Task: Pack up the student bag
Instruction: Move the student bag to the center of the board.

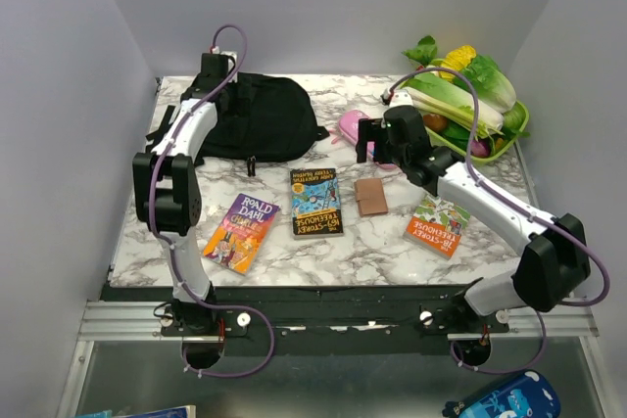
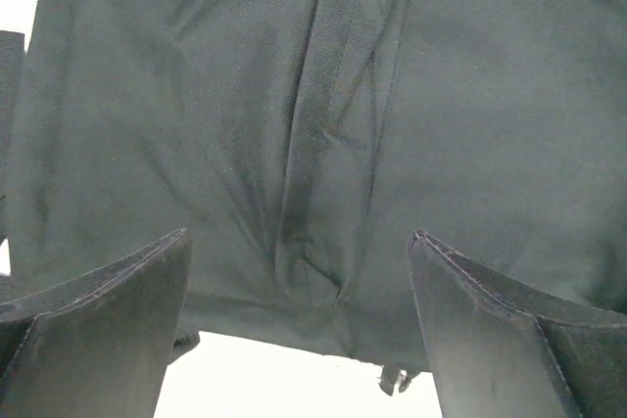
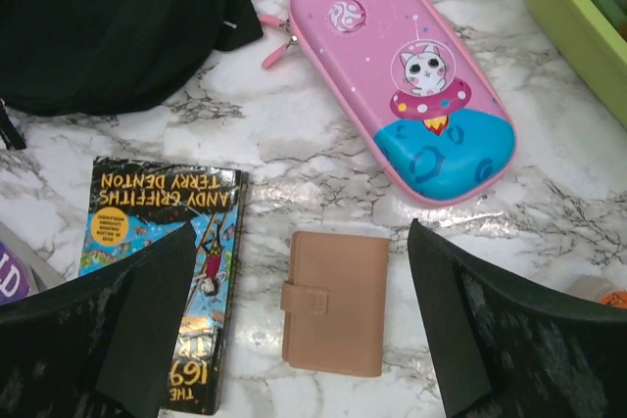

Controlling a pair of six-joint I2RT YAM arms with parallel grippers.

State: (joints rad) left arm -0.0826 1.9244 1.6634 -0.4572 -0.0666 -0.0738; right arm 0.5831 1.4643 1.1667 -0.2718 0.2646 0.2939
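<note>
L gripper: jaws apart, nothing held. The student bag is close ahead, its black fabric spanning past both tips; contact unclear. R gripper: jaws apart, empty, w/ tan wallet centred betw them below, pink pencil case ahead, and book partly behind one jaw.

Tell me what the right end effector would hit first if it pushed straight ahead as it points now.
Likely the pink pencil case, in front of the open right end effector; the brown wallet lies below. Depth is unclear.
</note>
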